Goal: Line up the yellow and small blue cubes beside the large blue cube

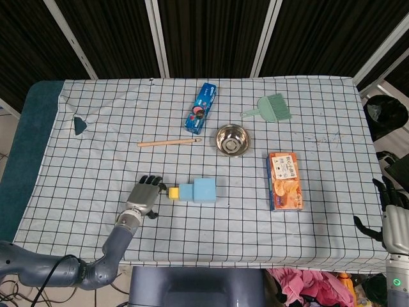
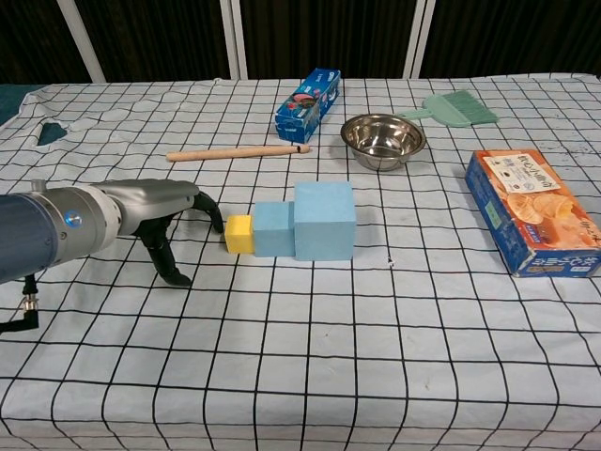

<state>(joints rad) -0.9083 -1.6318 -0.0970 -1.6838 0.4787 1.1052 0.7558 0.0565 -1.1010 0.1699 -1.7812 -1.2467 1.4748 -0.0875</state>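
Three cubes stand in a row touching each other near the table's front middle: the yellow cube (image 1: 173,192) (image 2: 238,234) on the left, the small blue cube (image 1: 186,192) (image 2: 273,229) in the middle, the large blue cube (image 1: 205,190) (image 2: 324,220) on the right. My left hand (image 1: 146,194) (image 2: 169,214) lies just left of the yellow cube, fingers spread and holding nothing, with a fingertip (image 2: 217,222) at the cube's left face. My right hand (image 1: 395,217) hangs off the table's right edge, fingers apart and empty.
Behind the cubes lie a wooden stick (image 1: 169,142), a blue snack box (image 1: 200,107), a steel bowl (image 1: 232,139) and a green brush (image 1: 271,107). An orange chip box (image 1: 285,181) lies to the right. A dark green scrap (image 1: 79,125) sits far left.
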